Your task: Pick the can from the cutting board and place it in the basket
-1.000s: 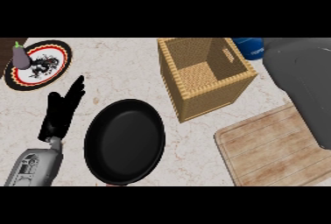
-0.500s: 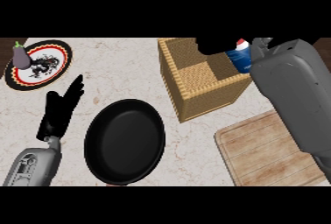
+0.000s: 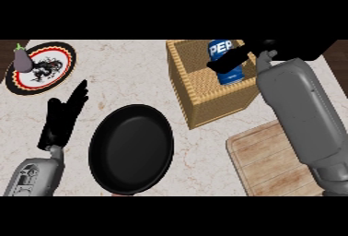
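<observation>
The blue cylindrical metal can (image 3: 226,62) with white lettering sits in the upper right of the frame, upright with its long axis standing, held over the open mouth of the basket. The black right hand (image 3: 239,56) has its fingers curled round the can's middle, coming at it from the right side of the frame on the long grey forearm. So the can is already directly above the inside of the square woven wicker basket (image 3: 197,99), and I judge the coming move to be a straight lowering and a release. The right hand is plainly the one at work. The black left hand (image 3: 65,115) rests at the left of the frame, well apart from the basket, its fingers straight and pointing up.

By size: one pale marbled table (image 3: 129,69) carries everything. One light wooden cutting board (image 3: 268,159) lies at the lower right, partly under the right forearm, with no can on it. One basket stands just above the board. One round black frying pan (image 3: 131,148) lies at lower centre, between the left hand and the basket. One round patterned plate (image 3: 44,69) with a dark rim is in the upper left. One purple aubergine (image 3: 22,59) lies on the plate's left edge. One can in all.
</observation>
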